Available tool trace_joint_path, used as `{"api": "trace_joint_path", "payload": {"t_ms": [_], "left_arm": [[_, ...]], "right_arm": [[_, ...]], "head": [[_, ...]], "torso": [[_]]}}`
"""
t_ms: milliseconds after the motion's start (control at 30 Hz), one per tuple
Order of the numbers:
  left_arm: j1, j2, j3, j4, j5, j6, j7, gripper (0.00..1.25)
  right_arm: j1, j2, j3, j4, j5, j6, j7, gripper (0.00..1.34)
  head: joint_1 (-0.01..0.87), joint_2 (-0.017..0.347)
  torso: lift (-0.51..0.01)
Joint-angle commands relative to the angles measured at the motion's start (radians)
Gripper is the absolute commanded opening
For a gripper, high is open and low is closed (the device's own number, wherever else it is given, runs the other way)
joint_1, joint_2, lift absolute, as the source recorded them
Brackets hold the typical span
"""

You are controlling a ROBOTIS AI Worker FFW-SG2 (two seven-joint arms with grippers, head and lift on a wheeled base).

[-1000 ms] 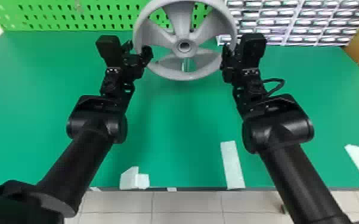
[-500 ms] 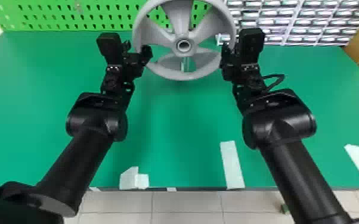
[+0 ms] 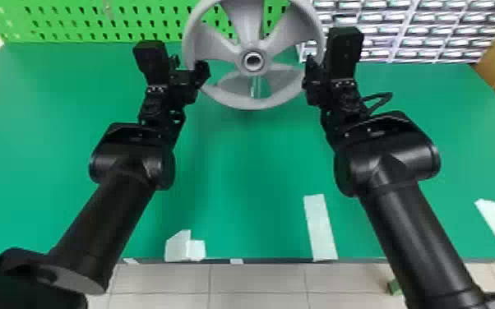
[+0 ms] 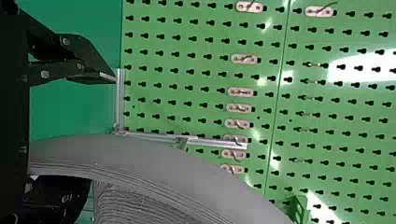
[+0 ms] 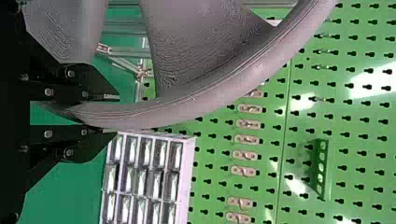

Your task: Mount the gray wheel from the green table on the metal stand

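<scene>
Pegboard [image 3: 90, 18] behind gray wheel [image 3: 248, 36], rim cut off; metal stand [image 5: 123, 27] mostly hidden.

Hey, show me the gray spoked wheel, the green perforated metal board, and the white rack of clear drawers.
Gray spoked wheel [image 3: 253, 71]: head view, on its central hub.
Green perforated board [image 4: 205, 49]: left wrist view, on its flat face.
White drawer rack [image 5: 141, 181]: right wrist view, on the drawer fronts.
</scene>
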Motion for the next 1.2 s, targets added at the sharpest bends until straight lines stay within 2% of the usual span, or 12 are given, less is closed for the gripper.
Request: {"api": "trace_joint_path", "payload": {"t_ms": [0, 733, 1167], "left_arm": [[-0.011, 0.0, 0.007, -0.001, -0.003, 0.019, 0.014, 0.56], [-0.026, 0.0, 0.012, 0.035, 0.002, 0.011, 0.014, 0.57], [-0.018, 0.0, 0.006, 0.035, 0.017, -0.004, 0.014, 0.6]], "right_arm": [[-0.01, 0.003, 0.001, -0.001, 0.004, 0.028, -0.073, 0.16], [-0.024, 0.004, 0.003, 0.032, 0.005, 0.039, -0.074, 0.17], [-0.022, 0.004, -0.002, 0.032, 0.005, 0.037, -0.074, 0.25]], "head": [[0.867, 0.052], [0.867, 0.052], [0.867, 0.052]], "torso": [[-0.1], [-0.1], [-0.1]]}}
